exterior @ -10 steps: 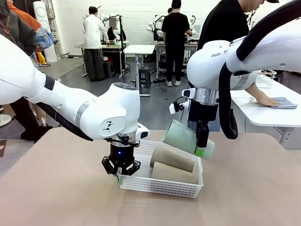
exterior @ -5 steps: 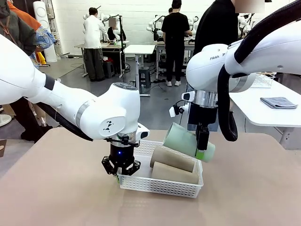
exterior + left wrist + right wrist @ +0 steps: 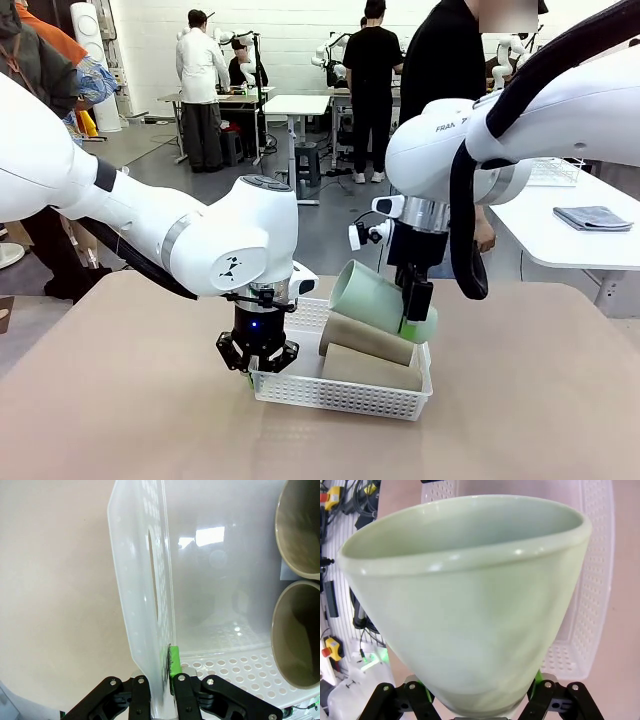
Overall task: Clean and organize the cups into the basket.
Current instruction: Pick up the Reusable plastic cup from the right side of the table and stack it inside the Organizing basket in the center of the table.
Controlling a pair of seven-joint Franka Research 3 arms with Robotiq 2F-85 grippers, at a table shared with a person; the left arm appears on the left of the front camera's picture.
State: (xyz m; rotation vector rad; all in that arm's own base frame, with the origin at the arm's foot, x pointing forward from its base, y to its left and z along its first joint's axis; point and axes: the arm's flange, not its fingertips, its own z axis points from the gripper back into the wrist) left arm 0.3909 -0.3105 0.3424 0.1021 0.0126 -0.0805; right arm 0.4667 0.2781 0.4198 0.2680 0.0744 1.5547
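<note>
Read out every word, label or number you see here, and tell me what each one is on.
"FRAN", cut off there: on the right arm.
Left arm: a small black emblem, no letters.
Mint cup, beige cups, basket: no print visible.

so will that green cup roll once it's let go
Probably rolls: the mint green cup is round, tapered and smooth, and it hangs tilted over the two brown cups lying in the basket, so it may slide off their curved sides. Looks rigid; the right gripper holds its narrow end.
</note>
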